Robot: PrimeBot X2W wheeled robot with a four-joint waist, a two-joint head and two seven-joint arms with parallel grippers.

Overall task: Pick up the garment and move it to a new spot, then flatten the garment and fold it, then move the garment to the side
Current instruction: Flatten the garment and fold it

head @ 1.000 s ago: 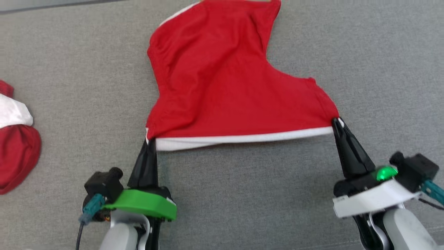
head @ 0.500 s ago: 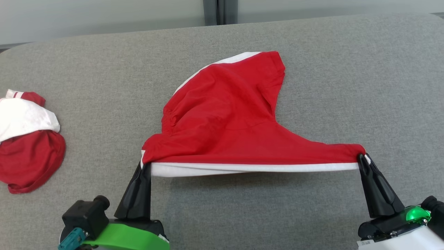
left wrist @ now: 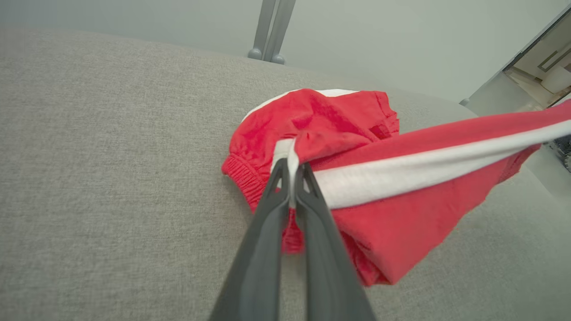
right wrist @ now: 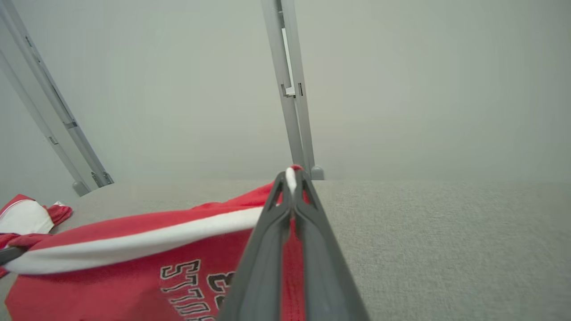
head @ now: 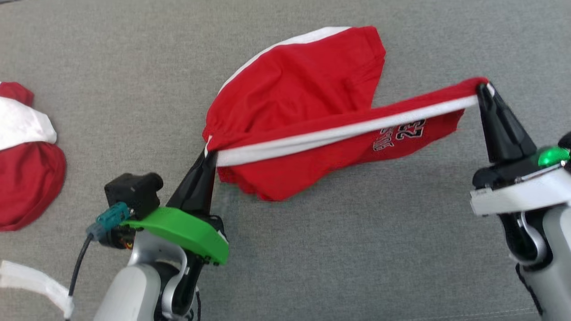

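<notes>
Clearly red garment [head: 303, 89] has white trim, black lettering.

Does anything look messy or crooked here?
The red shorts hang crooked: the right hand holds its corner higher than the left hand, so the white stripe slants and the rest lies bunched on the grey surface. Another red-and-white garment sits crumpled at the left.

Crumpled red-and-white cloth bundle [head: 26, 178] on grey upholstered surface [head: 357, 267], far left
</notes>
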